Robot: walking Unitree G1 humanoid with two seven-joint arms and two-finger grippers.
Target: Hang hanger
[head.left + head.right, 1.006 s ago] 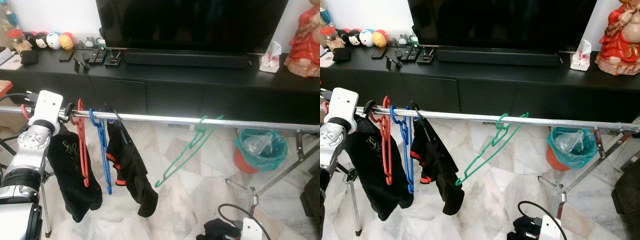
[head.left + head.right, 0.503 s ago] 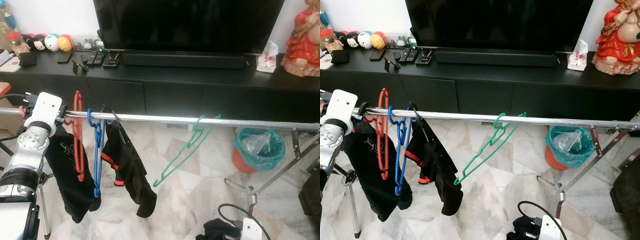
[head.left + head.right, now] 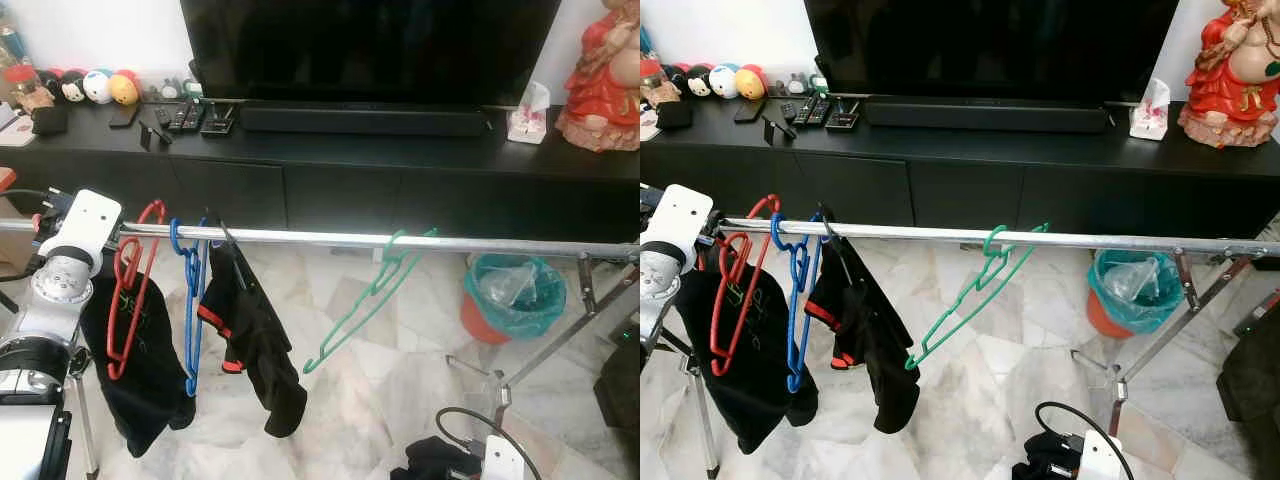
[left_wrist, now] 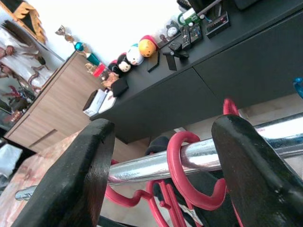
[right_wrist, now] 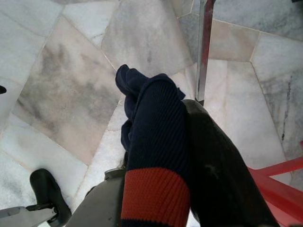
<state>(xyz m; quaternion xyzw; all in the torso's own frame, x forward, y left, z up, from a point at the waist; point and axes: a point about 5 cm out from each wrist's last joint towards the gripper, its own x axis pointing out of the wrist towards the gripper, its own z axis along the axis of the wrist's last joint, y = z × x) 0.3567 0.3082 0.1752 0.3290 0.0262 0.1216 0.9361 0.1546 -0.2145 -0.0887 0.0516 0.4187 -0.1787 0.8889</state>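
Ahead, in the left eye view, a red-orange plastic waste bin (image 3: 514, 298) lined with a teal bag stood on the marble floor (image 3: 390, 375) under the long silver metal rail (image 3: 420, 242). The red plastic hanger (image 3: 130, 290) hung from the rail's left end, now swung out at a slant rather than edge-on as half a second before, beside a blue plastic hanger (image 3: 190, 310) and a green plastic hanger (image 3: 365, 305).

From the left wrist view, the left end effector (image 4: 161, 165) was spread wide, empty, straddling the rail and the red hook.

From the right wrist view, the right end effector (image 5: 175, 156) was wrapped in dark knit cloth (image 5: 156, 156); its opening could not be told.
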